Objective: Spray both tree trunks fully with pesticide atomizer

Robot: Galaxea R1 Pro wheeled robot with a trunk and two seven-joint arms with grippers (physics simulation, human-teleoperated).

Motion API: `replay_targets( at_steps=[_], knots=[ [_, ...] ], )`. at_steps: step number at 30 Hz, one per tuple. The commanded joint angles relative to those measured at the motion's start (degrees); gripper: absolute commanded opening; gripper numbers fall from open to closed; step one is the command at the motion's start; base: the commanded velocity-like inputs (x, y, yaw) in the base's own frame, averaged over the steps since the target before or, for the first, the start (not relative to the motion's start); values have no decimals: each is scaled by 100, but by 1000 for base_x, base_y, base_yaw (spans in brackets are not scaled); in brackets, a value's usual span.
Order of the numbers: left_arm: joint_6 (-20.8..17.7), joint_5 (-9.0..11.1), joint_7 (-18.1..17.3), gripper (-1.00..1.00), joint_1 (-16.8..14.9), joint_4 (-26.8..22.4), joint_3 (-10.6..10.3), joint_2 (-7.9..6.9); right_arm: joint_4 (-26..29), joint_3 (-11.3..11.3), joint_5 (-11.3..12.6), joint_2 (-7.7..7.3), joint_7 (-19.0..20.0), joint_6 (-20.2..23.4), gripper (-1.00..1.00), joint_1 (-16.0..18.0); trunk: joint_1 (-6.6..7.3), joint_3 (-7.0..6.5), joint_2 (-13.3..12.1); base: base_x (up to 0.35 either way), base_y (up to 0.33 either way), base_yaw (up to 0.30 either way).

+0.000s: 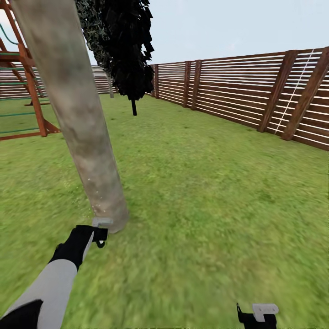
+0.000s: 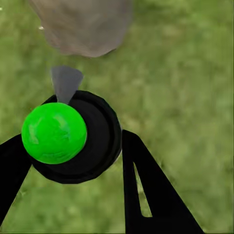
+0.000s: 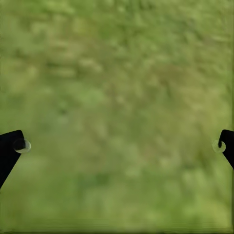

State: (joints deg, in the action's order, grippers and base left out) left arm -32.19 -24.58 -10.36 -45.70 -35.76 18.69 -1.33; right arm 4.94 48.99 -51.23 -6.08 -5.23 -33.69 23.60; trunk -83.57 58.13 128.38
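head view: spraying step; left pincer point(image 1: 101, 233) pinches the sprayer point(image 2: 73, 136) at the trunk point(image 1: 77, 119) foot, right pincer point(image 3: 117, 146) spread. next, i'd guess, sweep higher up the bark.

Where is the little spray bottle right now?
The pesticide atomizer sits between the left gripper's fingers, low on the head view's left, right beside the foot of the tree trunk on the grass.

Mottled grey-tan tree trunk point(image 1: 77, 119), green lawn point(image 1: 205, 192), brown slatted fence point(image 1: 256, 91)
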Motion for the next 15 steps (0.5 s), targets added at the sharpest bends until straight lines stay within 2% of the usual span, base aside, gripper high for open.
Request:
replay_targets(
  at_steps=[1,2,3,5,7,10,12,13,15],
  knots=[
    [-60,-59,-59,-100,-9,-61,-3,-6,-11,19,-62,-5,-49,-15,100,4,2,5,2,-54,0,0],
    [-135,-61,-61,-100,-24,-113,-13,-20,-11,20,-62,-6,-49,-15,100,4,2,5,2,-35,0,0],
    [-400,-60,-69,-100,-93,-258,-24,-80,-11,18,-62,-7,-49,-15,100,4,2,5,2,-14,0,0],
    [-725,-45,-104,-100,-259,-428,-12,-383,-11,19,-62,-7,-49,-15,100,4,2,5,2,-5,0,0],
    [-802,-46,-216,-100,-374,-462,-19,-496,-11,20,-62,-7,-49,-15,100,4,2,5,2,-1,0,0],
    [-1026,-48,-362,-100,-489,-552,-67,-377,-11,22,-62,-7,-49,-15,100,4,2,5,2,0,0,0],
    [-1116,-50,-374,-100,-529,-599,-174,-310,-11,22,-62,-7,-49,-15,100,4,2,5,2,0,0,0],
    [-1207,-48,-380,-100,-566,-614,-241,-348,-11,22,-62,-7,-49,-15,100,4,2,5,2,0,0,0],
    [-1303,-47,-433,-100,-643,-616,-273,-576,-11,22,-62,-7,-49,-15,100,4,2,5,2,0,0,0]
  ],
)
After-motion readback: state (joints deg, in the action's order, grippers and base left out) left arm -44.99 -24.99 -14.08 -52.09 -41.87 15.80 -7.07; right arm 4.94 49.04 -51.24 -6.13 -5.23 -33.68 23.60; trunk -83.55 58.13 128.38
